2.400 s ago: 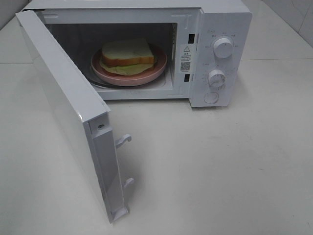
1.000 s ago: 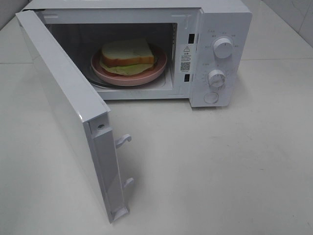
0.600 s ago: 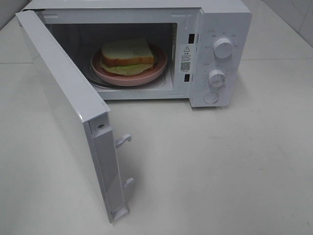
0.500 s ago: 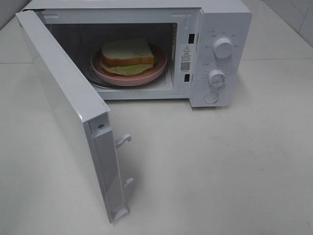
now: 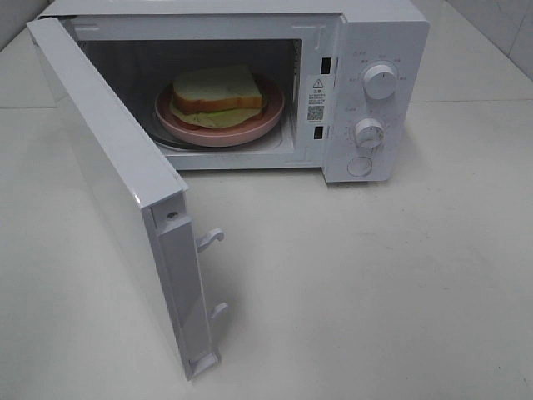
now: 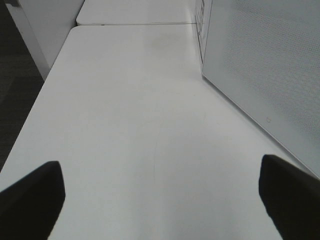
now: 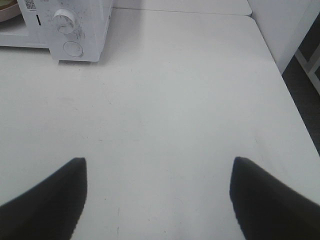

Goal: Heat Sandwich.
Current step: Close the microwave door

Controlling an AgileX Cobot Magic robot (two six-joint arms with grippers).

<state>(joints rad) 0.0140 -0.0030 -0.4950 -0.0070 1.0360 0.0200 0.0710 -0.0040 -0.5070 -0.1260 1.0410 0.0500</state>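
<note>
Left gripper [image 6: 160,200], right gripper [image 7: 158,197]: wide, empty.
Sandwich [image 5: 216,92] inside microwave [image 5: 379,37] looks soft, light, crushable; handle by plate [image 5: 225,137] rim.

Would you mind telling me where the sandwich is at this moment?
In the exterior high view the sandwich sits on the pink plate inside the open microwave, upper left of centre, to the left of the upper control knob.

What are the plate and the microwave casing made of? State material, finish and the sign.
The plate looks like plastic or glazed ceramic: smooth pink, soft sheen. The microwave casing looks like painted metal or plastic: uniform white, faintly glossy.
</note>
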